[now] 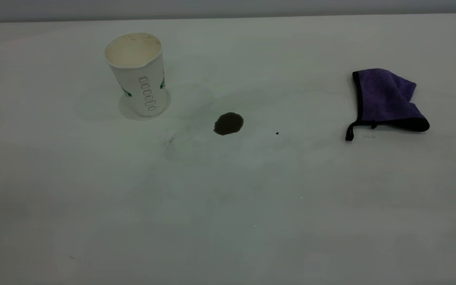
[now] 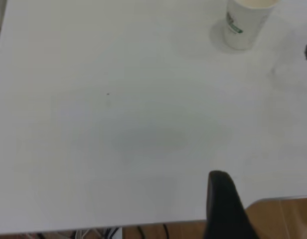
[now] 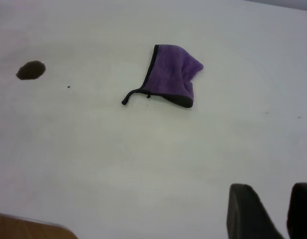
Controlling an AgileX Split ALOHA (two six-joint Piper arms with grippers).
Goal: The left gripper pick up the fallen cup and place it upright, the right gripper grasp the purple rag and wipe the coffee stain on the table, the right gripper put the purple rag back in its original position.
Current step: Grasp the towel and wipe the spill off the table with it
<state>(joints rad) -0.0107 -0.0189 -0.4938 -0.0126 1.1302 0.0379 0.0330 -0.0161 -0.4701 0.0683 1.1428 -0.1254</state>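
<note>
Only one dark finger (image 2: 224, 206) of the left gripper shows at the table edge, so I cannot tell its state. The right gripper (image 3: 278, 211) is cut off too, its two black fingers parted with a gap between them, holding nothing. The large smooth white table (image 1: 228, 206) carries faint smudges. The white paper cup with green band (image 1: 137, 73) stands upright, well away from the left gripper. The small round dark brown coffee stain (image 1: 228, 123) lies unwiped beyond the right gripper, a tiny black speck (image 1: 277, 133) beside it. The crumpled purple terry rag with black edging (image 1: 386, 101) lies well apart from it.
</note>
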